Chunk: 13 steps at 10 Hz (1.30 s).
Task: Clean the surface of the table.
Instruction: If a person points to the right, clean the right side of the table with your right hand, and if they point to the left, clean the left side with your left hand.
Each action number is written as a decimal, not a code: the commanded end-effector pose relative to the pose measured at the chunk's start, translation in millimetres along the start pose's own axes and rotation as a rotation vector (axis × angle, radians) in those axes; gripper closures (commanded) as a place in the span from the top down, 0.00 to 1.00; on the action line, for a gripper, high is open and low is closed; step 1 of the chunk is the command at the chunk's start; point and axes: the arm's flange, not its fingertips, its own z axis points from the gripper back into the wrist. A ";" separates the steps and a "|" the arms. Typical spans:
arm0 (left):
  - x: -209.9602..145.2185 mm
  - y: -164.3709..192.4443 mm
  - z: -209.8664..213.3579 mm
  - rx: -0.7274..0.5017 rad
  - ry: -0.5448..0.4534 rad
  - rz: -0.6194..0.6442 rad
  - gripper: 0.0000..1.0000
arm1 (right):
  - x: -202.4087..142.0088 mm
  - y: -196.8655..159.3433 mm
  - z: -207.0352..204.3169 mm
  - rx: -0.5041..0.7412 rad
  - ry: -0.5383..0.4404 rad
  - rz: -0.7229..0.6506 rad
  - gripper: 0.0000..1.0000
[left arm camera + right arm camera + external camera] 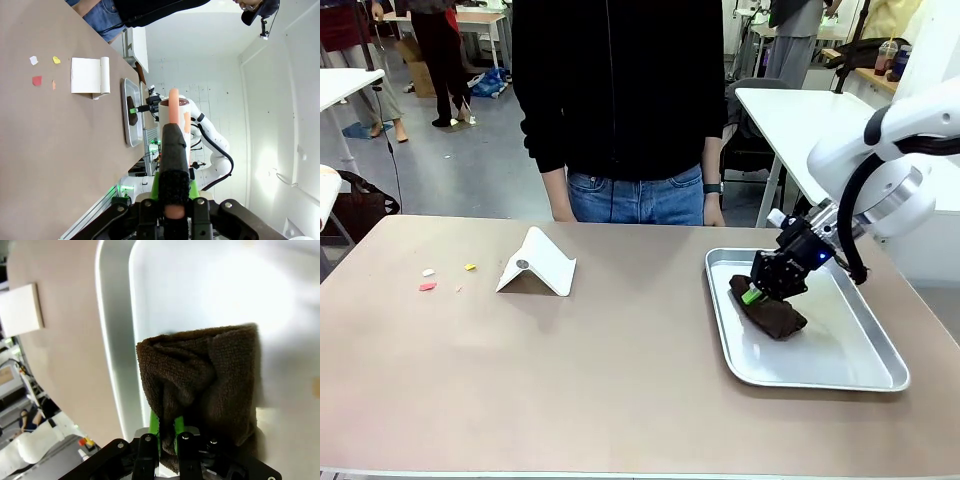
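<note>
R gripper: right gripper (767, 285) is down inside the tray, jaws narrow and pinched on one end of a dark brown terry cloth (775, 312). The right wrist view shows green pads (155, 422) biting a fold.
Cloth: bunched lump resting on the tray floor, long axis approx. along the tray's long side. Most of it extends beyond the fingertips.
Tray: shiny rectangular metal tray (820, 378) on the robot's right part of the counter.
Counter: tan-brown matte counter (620, 390), widest thing here, spreading left of the tray.
Key relation: small pink, white and yellow scraps (428, 285) lie far to the robot's left, well apart from the cloth. A white folded card stand (538, 262) sits between them.
R arm pose: comes in from the right, wrist angled down and leftward.
L gripper: left gripper (173, 127) hangs off the counter's left end, fingers looking pressed together. Can't tell if anything thin is nipped.
Nearer arm: prob. left by position, but the right has the cloth.
</note>
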 end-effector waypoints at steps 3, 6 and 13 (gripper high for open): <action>-2.8 -2.3 0.3 -0.001 0.008 -0.016 0.15 | -17.4 5.3 -7.1 -0.093 0.005 0.087 0.13; -2.8 -2.3 0.3 -0.001 0.008 -0.016 0.15 | -8.8 -11.5 8.3 -0.150 -0.062 0.038 0.13; -2.8 -2.3 0.3 -0.001 0.008 -0.016 0.15 | 26.9 -67.4 37.8 -0.232 -0.252 -0.245 0.13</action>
